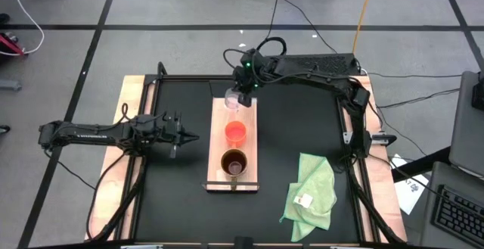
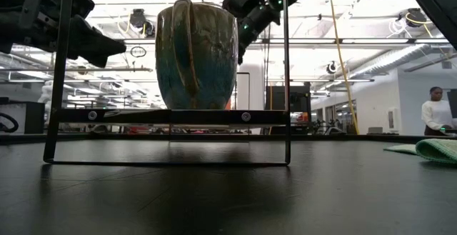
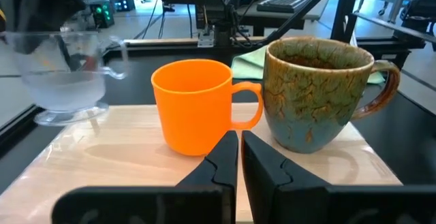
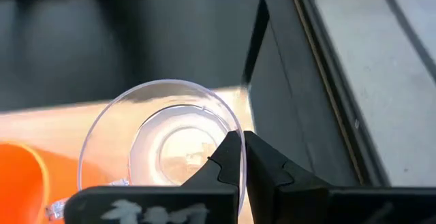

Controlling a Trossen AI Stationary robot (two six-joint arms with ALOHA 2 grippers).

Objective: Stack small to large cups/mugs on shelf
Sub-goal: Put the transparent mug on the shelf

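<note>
The right gripper (image 1: 240, 90) has its fingers pinched narrow on the rim of the glass cup (image 1: 233, 101), which sits at the far end of the shelf (image 1: 219, 149), with the orange mug (image 1: 236, 132) in the middle and the brown mug (image 1: 233, 161) at the near end by the dark strip. From where I stand the risk looks like the let-go: if the fingers drag the thin rim as they part or lift, the light cup could tip or skid into the orange mug just beside it. The left gripper (image 1: 181, 136) waits off to the side with its fingers nearly together, holding nothing.
</note>
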